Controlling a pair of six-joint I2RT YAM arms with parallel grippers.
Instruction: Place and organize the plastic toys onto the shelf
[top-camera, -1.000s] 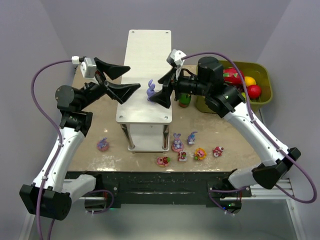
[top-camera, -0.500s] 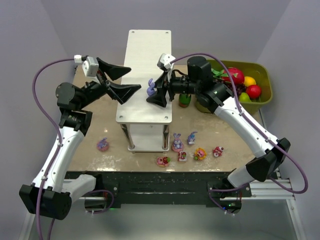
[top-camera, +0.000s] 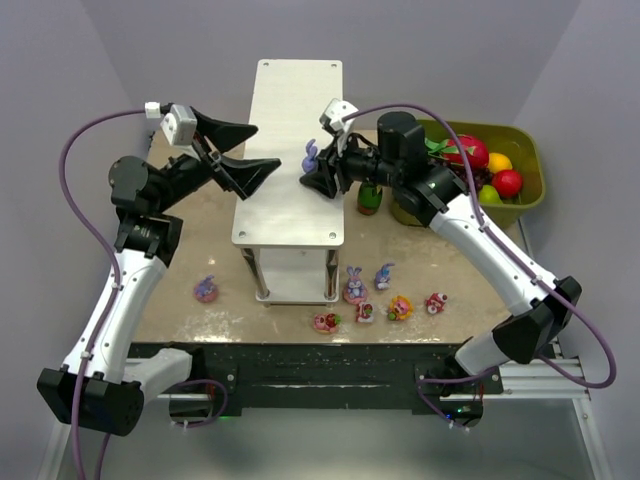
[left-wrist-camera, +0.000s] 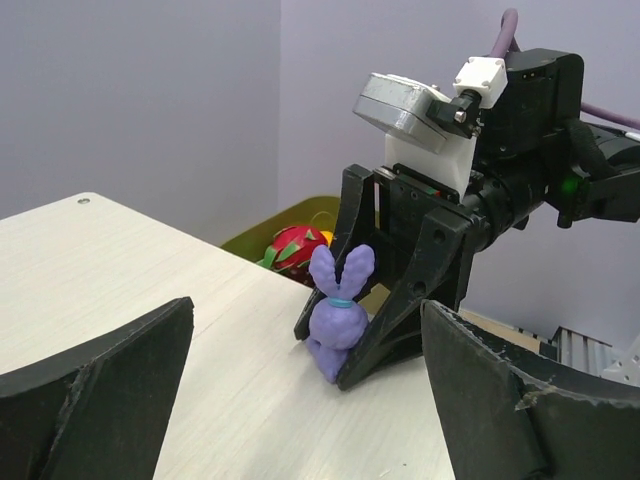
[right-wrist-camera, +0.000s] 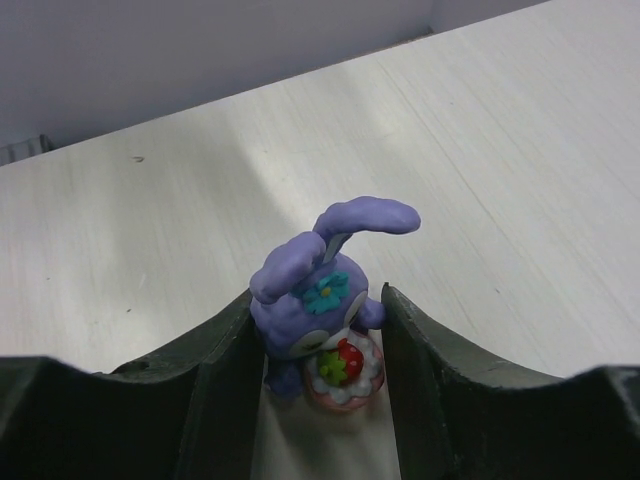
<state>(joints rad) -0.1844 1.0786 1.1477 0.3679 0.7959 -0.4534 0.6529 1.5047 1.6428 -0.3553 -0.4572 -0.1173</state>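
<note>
**ITEM: PURPLE BUNNY, IN THE RIGHT GRIPPER AT THE SHELF'S RIGHT EDGE**

**Left gripper** (top-camera: 262, 148): The fingers are spread wide and hold nothing. It hovers over the left edge of the shelf (top-camera: 295, 95) top board, about midway along, pointing across at the bunny.

**Pink toy** (top-camera: 206, 290): It lies alone on the worktop (top-camera: 185, 255), left of the shelf legs and towards the front edge.

**Purple bunny** (right-wrist-camera: 318, 300): It stands upright with a round pink cake at its front, at the right edge of the top board, roughly midway along. It sits between the right arm's fingers (right-wrist-camera: 215, 380), one against each flank, with its base just inside the tips. You cannot tell whether the base rests on the board or hangs just above it.

**Right gripper** (top-camera: 316, 176): The fingers are drawn narrow, clamped on the bunny's sides, reaching in over the right edge.

**Second bunny** (top-camera: 354, 285) and **small pieces** (top-camera: 400, 308): These are on the worktop before the shelf's right legs, near the front edge.

**Dark green bottle** (top-camera: 369, 198), **olive-green bin** (top-camera: 527, 135): Both stand right of the shelf and are not yours to sort.

**Hazards**
- The grip is on a rounded body, so a squeeze off centre may tilt the bunny or pop it out.
- If you release this close to the right edge, a wobble could send it off the board towards the bottle.
- The left fingers face it across the board, so carrying it further left risks a knock.
</note>
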